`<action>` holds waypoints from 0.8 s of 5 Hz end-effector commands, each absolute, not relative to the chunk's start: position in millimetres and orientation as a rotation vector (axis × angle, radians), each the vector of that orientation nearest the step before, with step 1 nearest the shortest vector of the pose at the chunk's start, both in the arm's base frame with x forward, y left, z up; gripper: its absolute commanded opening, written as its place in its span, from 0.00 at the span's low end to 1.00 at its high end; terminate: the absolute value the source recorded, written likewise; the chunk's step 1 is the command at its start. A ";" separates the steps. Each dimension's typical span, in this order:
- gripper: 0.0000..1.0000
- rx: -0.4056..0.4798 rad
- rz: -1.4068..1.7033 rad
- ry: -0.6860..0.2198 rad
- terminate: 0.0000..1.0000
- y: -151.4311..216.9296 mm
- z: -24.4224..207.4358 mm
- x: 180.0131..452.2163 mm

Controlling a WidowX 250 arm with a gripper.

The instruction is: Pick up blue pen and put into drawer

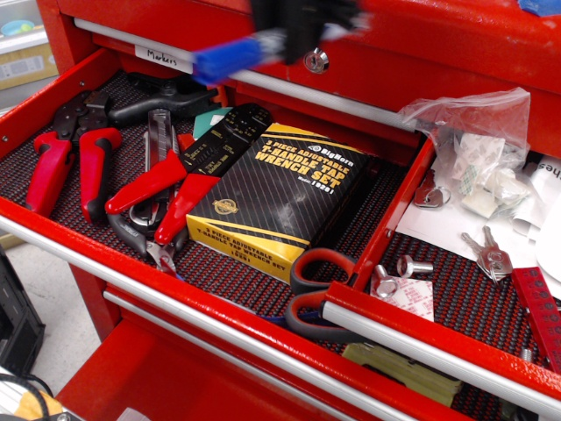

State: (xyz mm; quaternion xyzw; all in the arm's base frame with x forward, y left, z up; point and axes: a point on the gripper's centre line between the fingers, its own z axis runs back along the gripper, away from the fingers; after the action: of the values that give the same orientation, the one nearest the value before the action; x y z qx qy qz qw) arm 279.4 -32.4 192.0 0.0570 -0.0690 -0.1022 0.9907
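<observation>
My gripper (302,31) is at the top middle, blurred by motion, shut on the blue pen (232,57). The pen lies level in the air, its blue end pointing left, high above the wide drawer and in front of the cabinet's lock. The narrower red drawer (438,329) with a chrome front rail and dark woven liner is at the right, holding keys (491,254), white paper and a plastic bag (478,145). The pen is to the left of that drawer.
The wide red drawer (53,232) holds red-handled pliers (66,167), a black wire stripper (223,145), a black-yellow tap wrench box (280,197) and red-handled scissors (316,289). A red divider wall (394,215) parts the two drawers.
</observation>
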 end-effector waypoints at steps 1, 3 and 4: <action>0.00 0.067 0.199 -0.168 0.00 -102.8 239.7 302.8; 1.00 0.223 0.564 -0.213 0.00 -115.4 236.3 305.4; 1.00 0.223 0.564 -0.213 0.00 -115.4 236.3 305.4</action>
State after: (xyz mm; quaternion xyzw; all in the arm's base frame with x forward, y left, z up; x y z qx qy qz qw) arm 295.1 -125.7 215.6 0.1301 -0.0807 0.2655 0.9519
